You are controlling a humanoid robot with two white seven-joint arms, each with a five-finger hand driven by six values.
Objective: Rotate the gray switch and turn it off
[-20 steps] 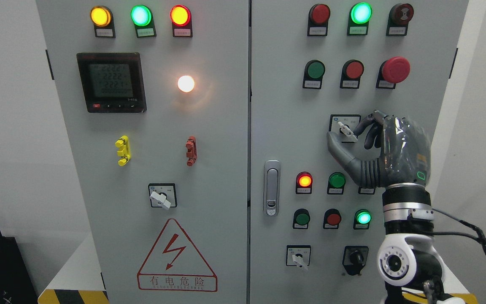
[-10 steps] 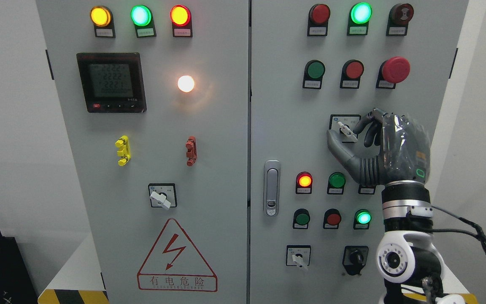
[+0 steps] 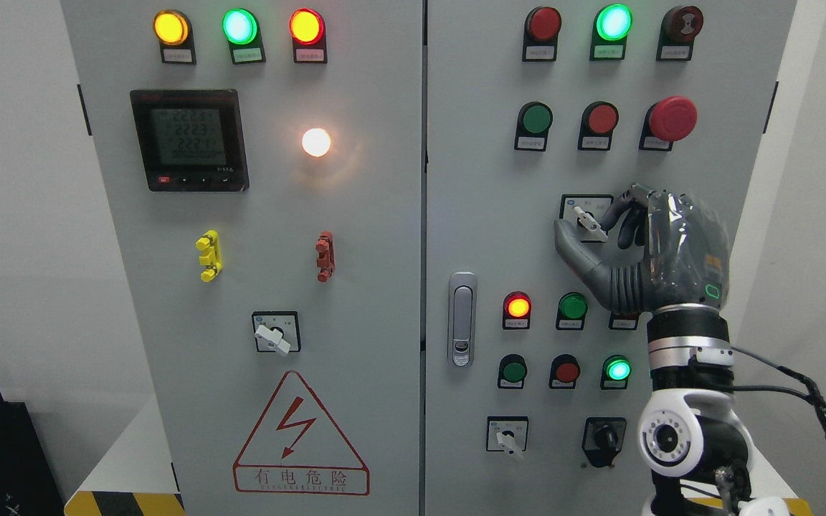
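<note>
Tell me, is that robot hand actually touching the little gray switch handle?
Not clearly touching yet. In the head view the right hand has its thumb under and a fingertip above the gray switch, with a gap still visible at the thumb.

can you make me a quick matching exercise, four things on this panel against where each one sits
Things:
1. gray switch
2. mushroom button
3. door handle
4. yellow clip

Places:
A. left door, under the meter
B. upper right, end of the second row
C. between thumb and fingers of the right hand
D. left edge of the right door

Pairs: 1-C, 2-B, 3-D, 4-A
</note>
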